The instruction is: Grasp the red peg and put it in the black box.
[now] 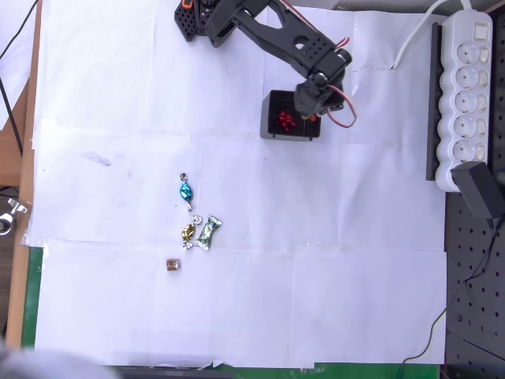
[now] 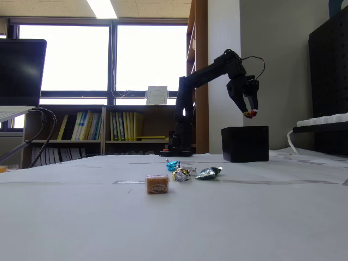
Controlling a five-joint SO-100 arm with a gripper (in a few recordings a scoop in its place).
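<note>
I see end effector [image 2: 250, 113] pinched shut on red peg [image 2: 248, 114], poised over black box [image 2: 245, 144]; box opening directly below, slightly left in overhead view. Release looks next.

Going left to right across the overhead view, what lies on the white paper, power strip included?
Small brown cube → blue candy → gold candy → silver candy → black box with red pegs already inside → white power strip. The gripper hangs over the box's right side.
</note>
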